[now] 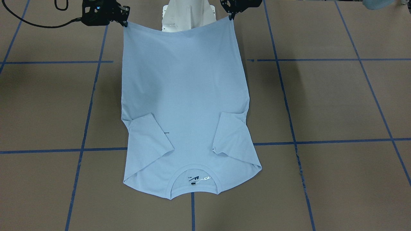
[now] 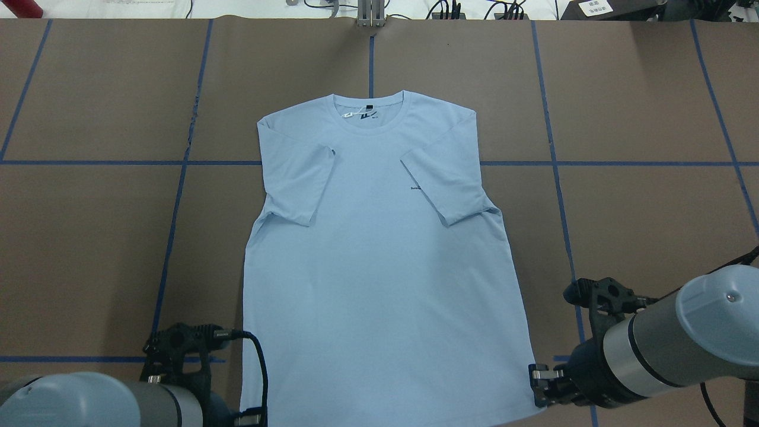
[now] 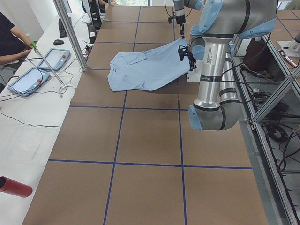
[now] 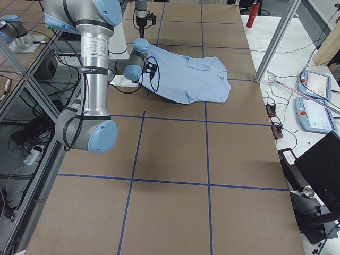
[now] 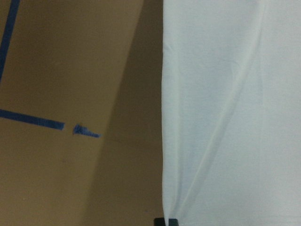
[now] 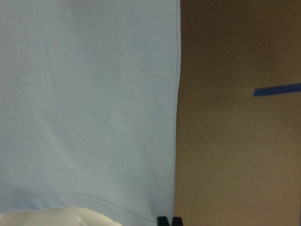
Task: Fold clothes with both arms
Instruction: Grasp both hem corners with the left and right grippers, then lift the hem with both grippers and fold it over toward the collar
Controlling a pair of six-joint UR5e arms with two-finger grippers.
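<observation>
At its hem corners (raised), left fingers (image 1: 231, 15) and right fingers (image 1: 124, 22) clamp the T-shirt (image 1: 186, 89).

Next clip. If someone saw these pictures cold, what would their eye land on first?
First, the light blue T-shirt spread in the middle of the brown table, its collar away from the robot and both sleeves folded in over the chest. Next, the left gripper and right gripper, each pinching a hem corner on the robot's side and holding that edge raised off the table.
</observation>
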